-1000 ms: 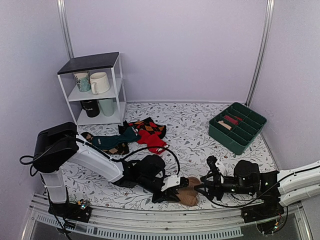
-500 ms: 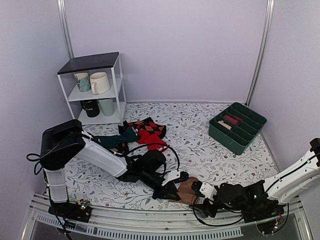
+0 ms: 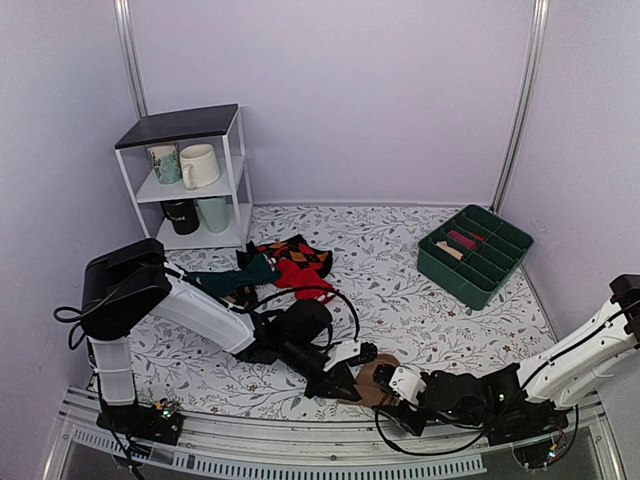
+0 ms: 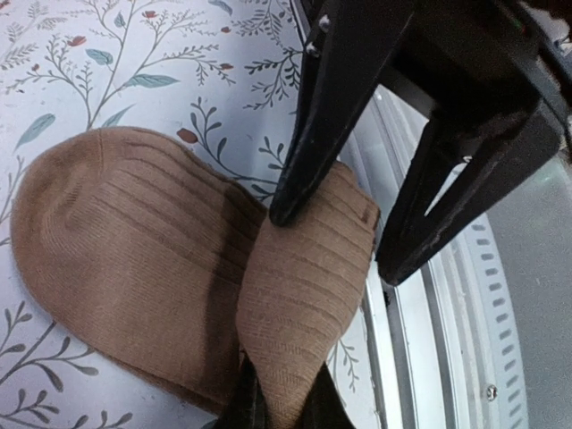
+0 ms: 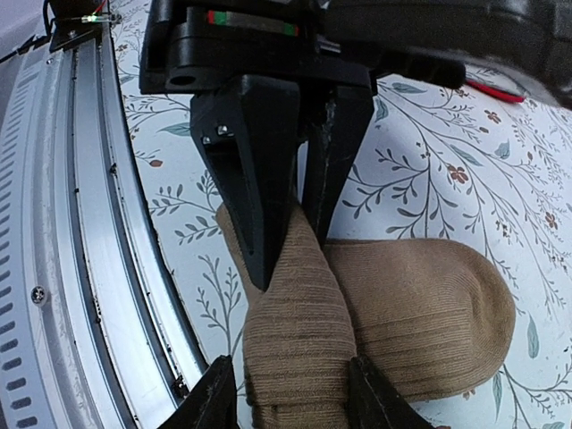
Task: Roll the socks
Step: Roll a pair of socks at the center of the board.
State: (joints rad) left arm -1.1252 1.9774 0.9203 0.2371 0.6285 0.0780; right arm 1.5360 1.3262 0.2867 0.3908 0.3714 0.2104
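The tan-brown socks lie in a folded bundle near the table's front edge. They also show in the left wrist view and the right wrist view. My left gripper is shut on one end of a raised fold of the socks, seen from the other side in the right wrist view. My right gripper faces it, jaws open on either side of the same fold, with one fingertip resting on the sock. The label is hidden.
A metal rail runs along the front edge, right beside the socks. A red sock and teal and argyle socks lie behind the left arm. A green divided bin stands at the back right, a white shelf with mugs at the back left.
My right arm has dropped low along the front edge and moved left, bringing its jaws around the sock fold. My left gripper has shifted slightly and kept its hold.
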